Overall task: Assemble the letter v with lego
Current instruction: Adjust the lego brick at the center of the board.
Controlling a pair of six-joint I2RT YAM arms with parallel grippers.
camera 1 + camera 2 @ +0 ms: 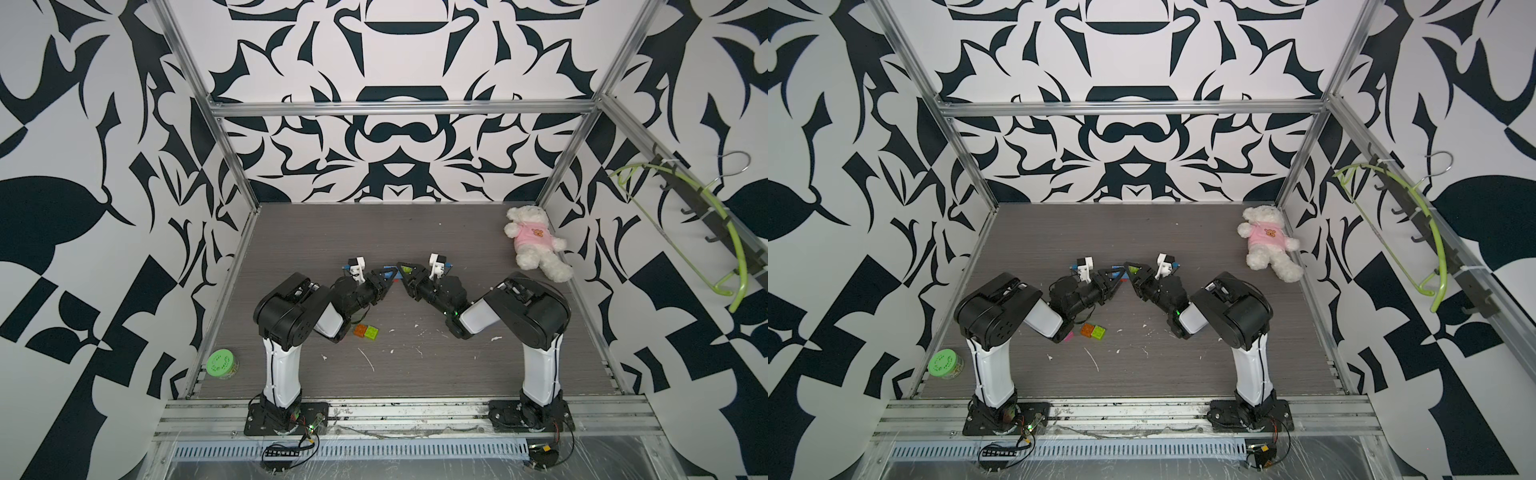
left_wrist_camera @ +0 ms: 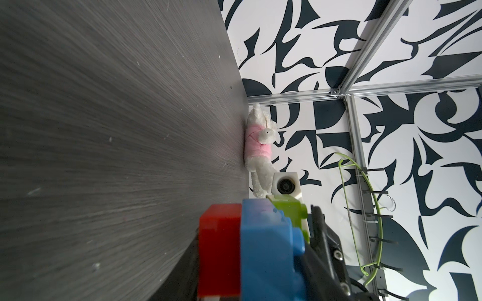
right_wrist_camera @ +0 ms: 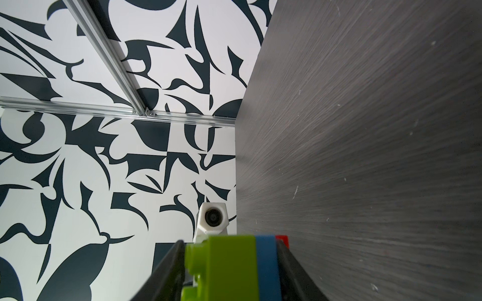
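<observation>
Both grippers meet over the middle of the table, holding one cluster of lego clear of it. My left gripper (image 1: 387,277) (image 2: 254,256) is shut on the red brick (image 2: 219,239) and the long blue brick (image 2: 266,247) stacked together. My right gripper (image 1: 403,272) (image 3: 229,265) is shut on a lime green brick (image 3: 224,260) pressed against the same blue brick (image 3: 266,260); a red corner (image 3: 282,237) shows past it. An orange brick (image 1: 360,330) and a second lime green brick (image 1: 372,333) lie side by side on the table by the left arm. A pink sliver (image 1: 1068,337) peeks from under that arm.
A white teddy bear (image 1: 536,243) in a pink shirt lies at the back right corner. A green-lidded jar (image 1: 221,363) stands on the table near its front left corner. A green hanger (image 1: 706,232) hangs on the right wall. White flecks dot the grey tabletop (image 1: 415,232).
</observation>
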